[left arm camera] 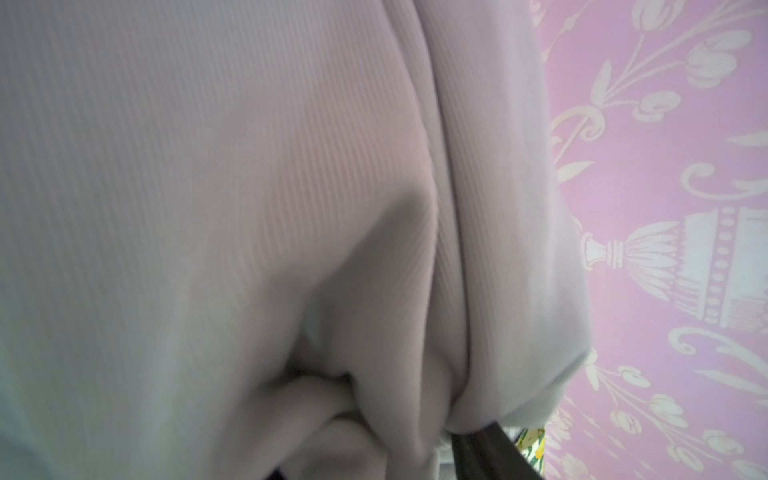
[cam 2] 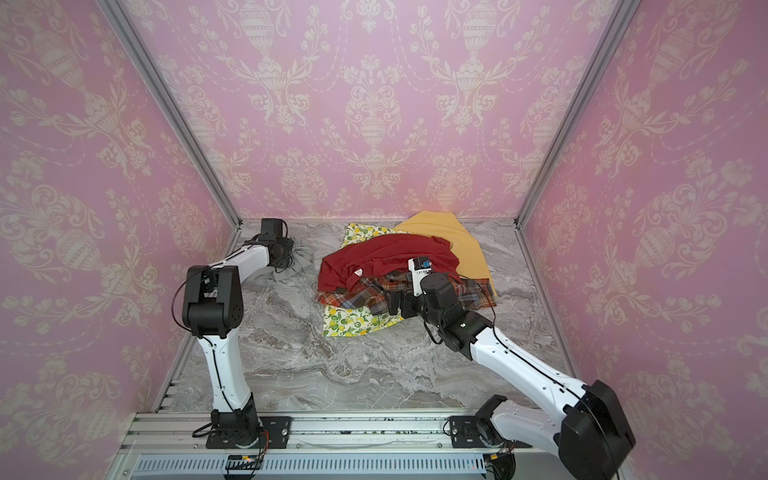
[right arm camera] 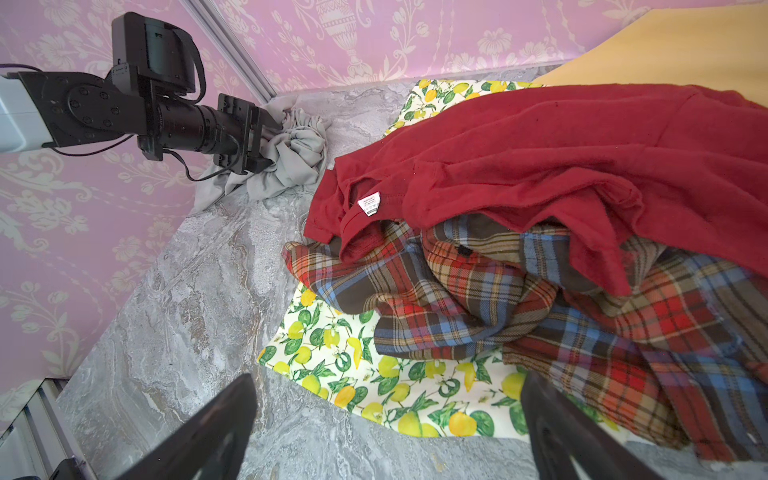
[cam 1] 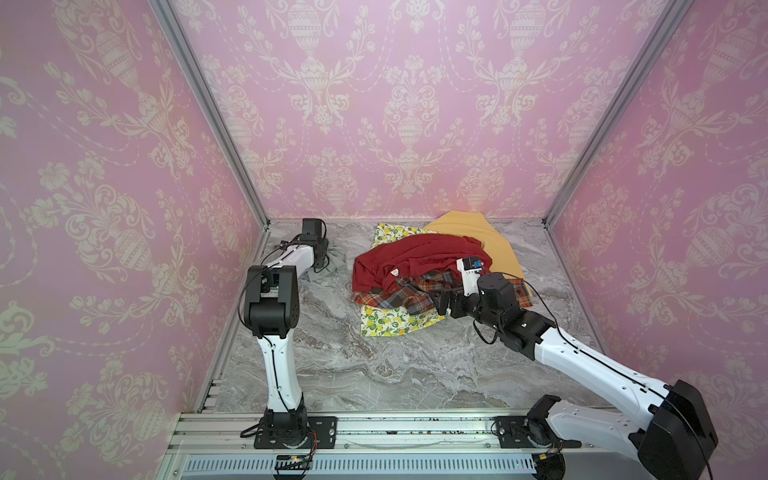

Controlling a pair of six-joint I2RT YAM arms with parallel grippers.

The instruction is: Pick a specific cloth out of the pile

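Left of centre in both top views, the left claw (cam 1: 327, 254) is releasing the bunched cloth (cam 1: 336, 268) (fingertips buried); the right claw (cam 1: 438, 305) is gaping empty beside the pile (cam 1: 415, 259).

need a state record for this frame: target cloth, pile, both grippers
target: plain light-grey jersey cloth, bunched on the grey marble tabletop near the far-left corner, left of the pile
pile layers: dark red knit shirt on top, orange-blue plaid shirt under it, white lemon-print cloth at the bottom, mustard-yellow cloth behind
left gripper: opening on the grey cloth's gathers
right gripper: open, empty, at the pile's near edge
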